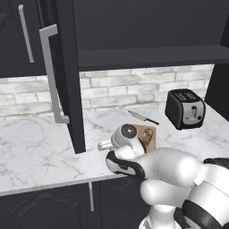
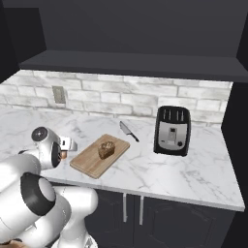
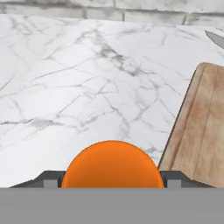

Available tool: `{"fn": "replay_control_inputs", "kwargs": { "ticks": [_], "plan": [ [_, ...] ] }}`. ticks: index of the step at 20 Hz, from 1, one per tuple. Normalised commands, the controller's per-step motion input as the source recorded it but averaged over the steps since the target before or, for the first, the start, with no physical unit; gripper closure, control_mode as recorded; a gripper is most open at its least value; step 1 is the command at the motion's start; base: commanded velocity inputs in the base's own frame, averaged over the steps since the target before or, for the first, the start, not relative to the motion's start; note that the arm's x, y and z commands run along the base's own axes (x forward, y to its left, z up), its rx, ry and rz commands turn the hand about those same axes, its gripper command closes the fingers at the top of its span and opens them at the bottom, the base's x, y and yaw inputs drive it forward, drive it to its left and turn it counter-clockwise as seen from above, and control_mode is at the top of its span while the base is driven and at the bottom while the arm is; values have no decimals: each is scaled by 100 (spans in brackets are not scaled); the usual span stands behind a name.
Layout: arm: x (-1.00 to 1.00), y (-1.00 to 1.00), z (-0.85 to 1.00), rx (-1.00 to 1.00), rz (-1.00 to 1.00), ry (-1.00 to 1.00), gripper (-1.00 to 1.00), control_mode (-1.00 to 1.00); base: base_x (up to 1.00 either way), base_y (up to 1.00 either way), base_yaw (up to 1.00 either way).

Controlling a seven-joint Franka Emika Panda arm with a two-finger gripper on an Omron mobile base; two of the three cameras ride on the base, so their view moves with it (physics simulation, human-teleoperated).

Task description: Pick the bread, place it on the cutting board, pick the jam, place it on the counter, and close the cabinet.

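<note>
The orange jam [image 3: 111, 165] sits between my gripper's [image 3: 111, 180] two dark fingertips [image 3: 49, 179], which are shut on it, a little above the white marble counter [image 3: 87, 78]. My hand [image 1: 107, 145] hangs just left of the wooden cutting board [image 3: 205, 127], near the counter's front edge. The brown bread [image 2: 106, 149] stands upright on the cutting board [image 2: 89, 163]. In the left base view the bread [image 1: 148, 134] peeks out behind my wrist. The dark cabinet's door [image 1: 67, 80] stands open, swung out over the counter [image 1: 36, 152].
A black toaster [image 2: 172, 130] stands at the right of the counter and a knife [image 2: 128, 131] lies behind the board. The open door's silver handle [image 1: 49, 76] juts out close to the left of my hand. A brick backsplash runs along the back.
</note>
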Motion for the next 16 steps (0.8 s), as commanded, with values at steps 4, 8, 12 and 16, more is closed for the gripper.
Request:
{"fn": "replay_control_inputs", "kwargs": {
  "ticks": [4, 8, 12, 16],
  "plan": [
    [0, 0, -33, 3, 0, 0, 100, -100, 0, 0, 0],
    [0, 0, -32, 2, 0, 0, 100, -100, 0, 0, 0],
    [0, 0, -29, 1, 0, 0, 100, -100, 0, 0, 0],
    [0, 0, -27, 0, 0, 0, 100, -100, 0, 0, 0]
  ]
}}
